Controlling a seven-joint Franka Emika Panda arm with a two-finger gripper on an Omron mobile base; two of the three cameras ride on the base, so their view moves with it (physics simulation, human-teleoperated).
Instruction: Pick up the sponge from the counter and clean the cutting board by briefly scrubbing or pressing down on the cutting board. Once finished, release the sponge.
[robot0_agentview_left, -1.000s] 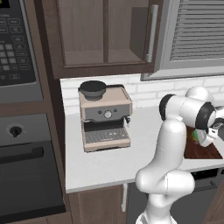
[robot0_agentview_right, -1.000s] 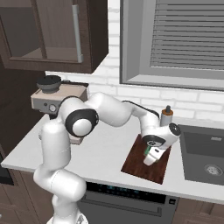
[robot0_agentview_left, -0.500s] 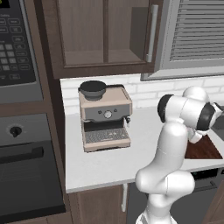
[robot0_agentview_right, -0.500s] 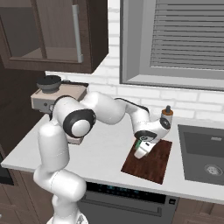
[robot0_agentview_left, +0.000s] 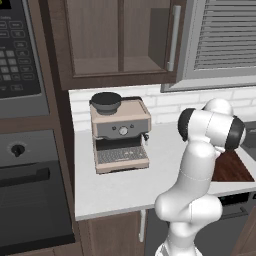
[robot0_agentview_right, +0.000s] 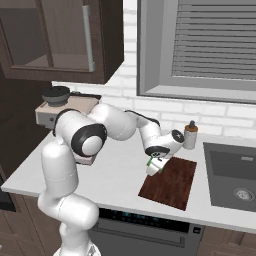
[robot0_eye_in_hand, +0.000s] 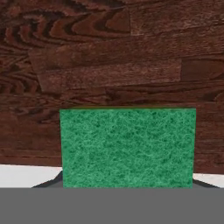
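Sponge is clamped in the gripper, green face turned away from the cutting board at its 10 o'clock corner, positioned for scrubbing; counter is alongside.

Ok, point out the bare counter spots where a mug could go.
Free: the light grey-white counter in front of the beige coffee machine, and the strip between machine and dark wooden cutting board. Crowded: the board's left edge, where the pincer holds the green sponge.
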